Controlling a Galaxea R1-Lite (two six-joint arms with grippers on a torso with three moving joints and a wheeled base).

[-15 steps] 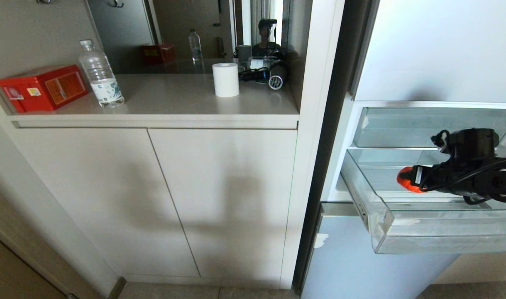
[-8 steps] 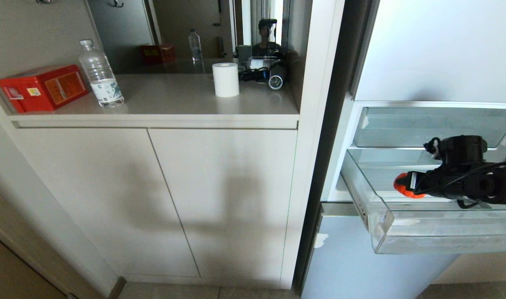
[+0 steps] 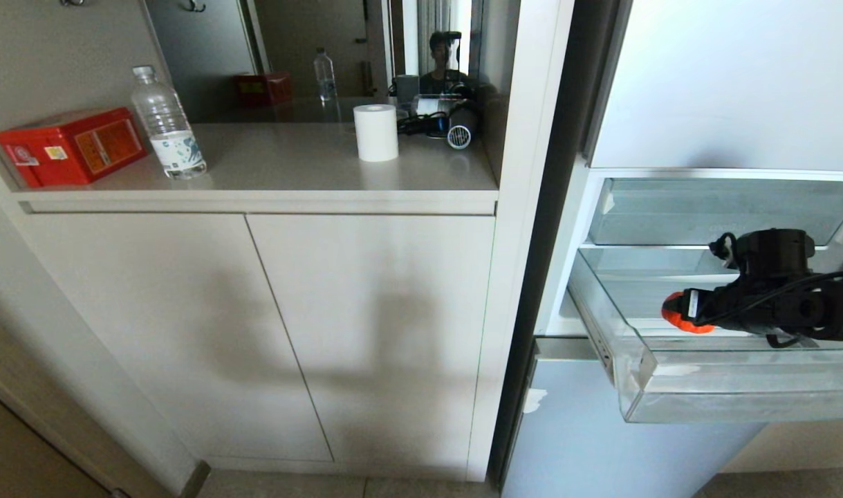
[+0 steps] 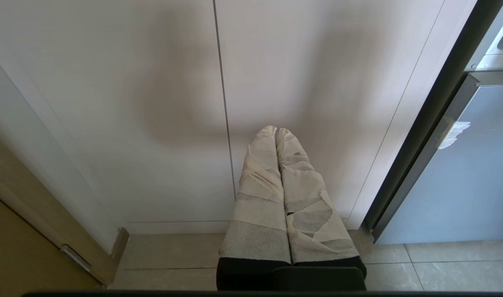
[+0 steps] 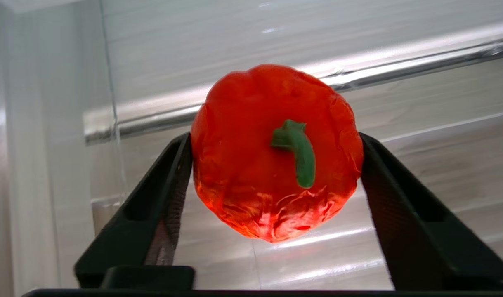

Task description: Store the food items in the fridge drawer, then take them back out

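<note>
Your right gripper [image 5: 276,165]: jaws spread either side of the orange-red fruit [image 5: 276,152], both black fingers [image 5: 168,194] right at its flanks; whether they press it or have just let go you cannot tell. Fruit: green stem facing the wrist camera, sitting inside the pulled-out fridge drawer [image 3: 732,394], toward its left end. Drawer: clear walls, below the shallower clear tray [image 3: 670,214]. Your left gripper [image 4: 278,136]: taped fingers pressed together, parked low facing the cabinet doors [image 3: 255,332]. Counter above: red box [image 3: 72,145], water bottle [image 3: 167,124], paper roll [image 3: 376,133].
</note>
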